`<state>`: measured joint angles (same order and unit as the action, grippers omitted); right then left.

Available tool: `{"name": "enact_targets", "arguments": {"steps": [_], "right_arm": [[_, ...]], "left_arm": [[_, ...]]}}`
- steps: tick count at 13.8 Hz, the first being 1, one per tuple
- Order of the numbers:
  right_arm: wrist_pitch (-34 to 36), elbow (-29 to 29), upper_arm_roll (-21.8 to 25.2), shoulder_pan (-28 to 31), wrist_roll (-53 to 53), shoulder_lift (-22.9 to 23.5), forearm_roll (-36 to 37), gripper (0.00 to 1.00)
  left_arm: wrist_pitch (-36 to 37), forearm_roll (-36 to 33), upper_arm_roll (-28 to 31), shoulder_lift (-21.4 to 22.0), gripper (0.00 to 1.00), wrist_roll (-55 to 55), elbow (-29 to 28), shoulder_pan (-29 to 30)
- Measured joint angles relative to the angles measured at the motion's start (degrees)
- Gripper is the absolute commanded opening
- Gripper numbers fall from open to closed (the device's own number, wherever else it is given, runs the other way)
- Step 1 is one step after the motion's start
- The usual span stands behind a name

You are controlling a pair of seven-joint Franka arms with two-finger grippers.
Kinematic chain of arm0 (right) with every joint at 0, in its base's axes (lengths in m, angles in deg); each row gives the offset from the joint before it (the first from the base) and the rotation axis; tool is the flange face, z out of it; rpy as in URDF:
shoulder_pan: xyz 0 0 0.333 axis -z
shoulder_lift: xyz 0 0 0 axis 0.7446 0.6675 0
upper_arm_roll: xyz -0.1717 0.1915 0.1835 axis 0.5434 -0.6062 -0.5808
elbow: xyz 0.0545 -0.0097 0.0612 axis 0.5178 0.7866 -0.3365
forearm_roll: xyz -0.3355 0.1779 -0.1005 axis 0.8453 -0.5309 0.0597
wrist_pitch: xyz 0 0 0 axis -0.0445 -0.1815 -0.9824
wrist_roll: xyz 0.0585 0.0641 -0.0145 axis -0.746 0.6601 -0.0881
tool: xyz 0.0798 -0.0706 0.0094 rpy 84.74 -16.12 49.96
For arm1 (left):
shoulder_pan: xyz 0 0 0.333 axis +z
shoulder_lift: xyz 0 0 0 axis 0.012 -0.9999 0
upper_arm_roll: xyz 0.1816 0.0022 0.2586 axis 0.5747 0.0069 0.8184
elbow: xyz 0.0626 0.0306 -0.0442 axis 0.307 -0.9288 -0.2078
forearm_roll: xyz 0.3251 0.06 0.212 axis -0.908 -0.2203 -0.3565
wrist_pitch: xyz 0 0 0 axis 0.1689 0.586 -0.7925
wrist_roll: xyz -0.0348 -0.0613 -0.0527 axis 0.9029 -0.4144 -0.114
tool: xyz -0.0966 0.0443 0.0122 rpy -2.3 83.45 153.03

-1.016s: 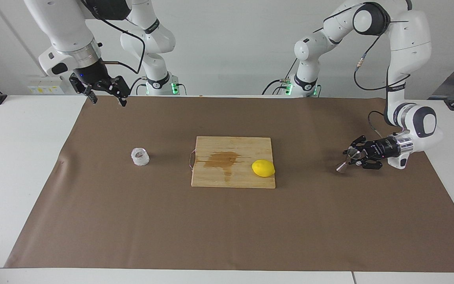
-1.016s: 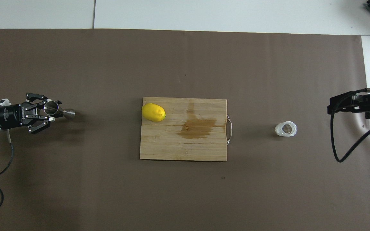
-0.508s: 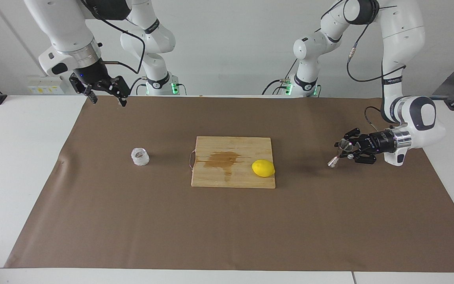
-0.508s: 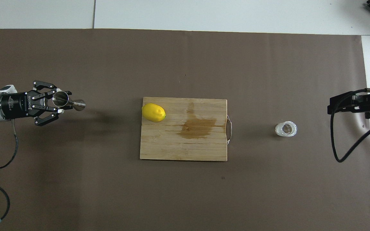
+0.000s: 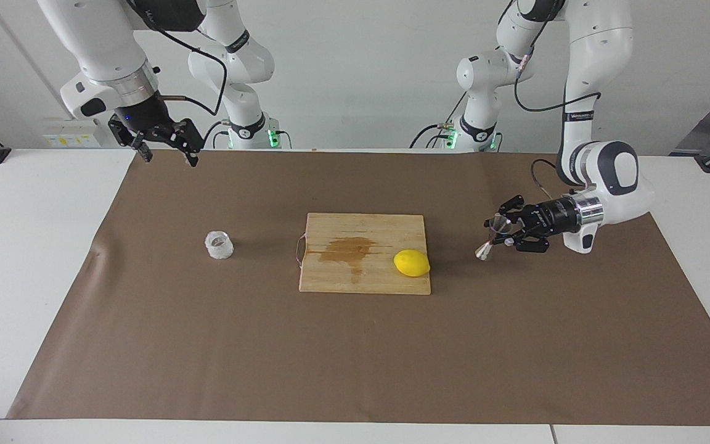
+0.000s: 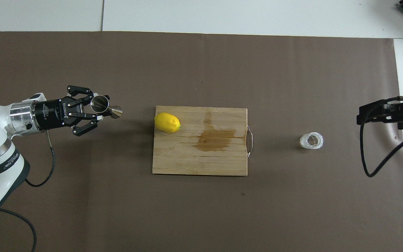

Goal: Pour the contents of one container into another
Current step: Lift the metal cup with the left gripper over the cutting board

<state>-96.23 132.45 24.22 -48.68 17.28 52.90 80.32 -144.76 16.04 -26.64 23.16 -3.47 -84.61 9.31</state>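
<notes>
Jigger (image 5: 492, 238): light, slippery steel, clamped in left gripper (image 5: 504, 233), 3 o'clock from board (image 5: 364, 229). Cup (image 5: 219, 245): thin, crushable; grip wall. Right gripper (image 5: 164, 145): fingers apart, waiting.

White table (image 5: 34, 259) under brown paper (image 5: 355, 357): cutting board (image 5: 364, 280), textured cup (image 5: 219, 245).

A white worktop (image 5: 34, 259) carries a large brown paper sheet (image 5: 355, 345) that covers most of its surface, leaving bare white strips at both ends and along the edges. A plain pale wall (image 5: 361, 68) rises at the robots' end, with a small socket panel (image 5: 71, 133) low on it toward the right arm's end. The light is even and soft, with faint shadows.
</notes>
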Motion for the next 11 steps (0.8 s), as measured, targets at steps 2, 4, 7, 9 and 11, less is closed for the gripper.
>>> {"name": "enact_targets", "arguments": {"steps": [2,4,7,9,11], "right_arm": [[0.00,0.00,0.00,0.00,0.00,0.00,0.00,1.00],[0.00,0.00,0.00,0.00,0.00,0.00,0.00,1.00],[0.00,0.00,0.00,0.00,0.00,0.00,0.00,1.00],[0.00,0.00,0.00,0.00,0.00,0.00,0.00,1.00],[0.00,0.00,0.00,0.00,0.00,0.00,0.00,1.00]], "left_arm": [[-4.78,5.93,-0.02,2.39,0.00,0.16,-3.54,-3.89],[-11.43,12.58,-0.03,4.22,0.00,0.15,-5.88,-9.29],[-22.10,22.53,-0.13,6.59,0.00,0.14,-6.88,-18.75],[-26.36,27.36,-0.16,7.44,0.00,-0.01,-7.08,-22.78],[-28.96,31.33,-0.17,7.63,0.00,-0.92,-7.13,-25.58]]}}
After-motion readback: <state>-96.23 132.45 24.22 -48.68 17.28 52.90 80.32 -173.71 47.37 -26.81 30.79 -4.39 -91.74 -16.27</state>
